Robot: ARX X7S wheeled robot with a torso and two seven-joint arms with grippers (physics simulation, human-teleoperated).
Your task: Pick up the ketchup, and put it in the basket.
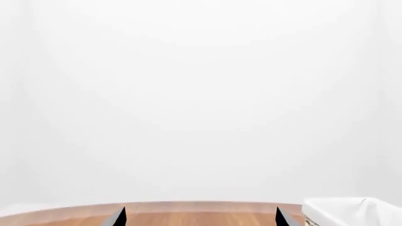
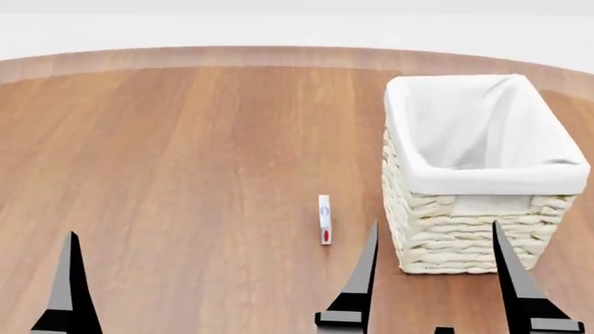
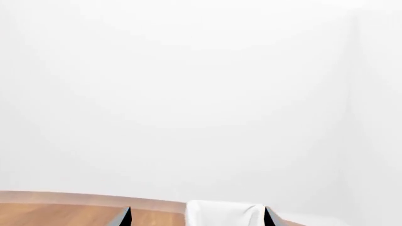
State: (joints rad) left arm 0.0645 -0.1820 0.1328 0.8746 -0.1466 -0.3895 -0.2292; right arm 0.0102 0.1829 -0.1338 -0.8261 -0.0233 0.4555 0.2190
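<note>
The ketchup (image 2: 324, 219) shows in the head view as a small slim thing on the wooden table (image 2: 186, 153), white with a red near end, just left of the basket. The basket (image 2: 483, 174) is cream wicker with a white liner and stands at the right; nothing shows inside it. My right gripper (image 2: 435, 278) is open at the near edge, in front of the basket, and its left finger is near the ketchup. In the right wrist view the right gripper (image 3: 197, 217) frames the basket's liner (image 3: 223, 214). My left gripper (image 1: 201, 217) is open over bare wood, and one left finger (image 2: 69, 285) shows at the near left.
The table's far curved edge (image 2: 278, 54) meets a plain white wall. The basket's corner (image 1: 351, 212) shows at the side of the left wrist view. No other objects are in view.
</note>
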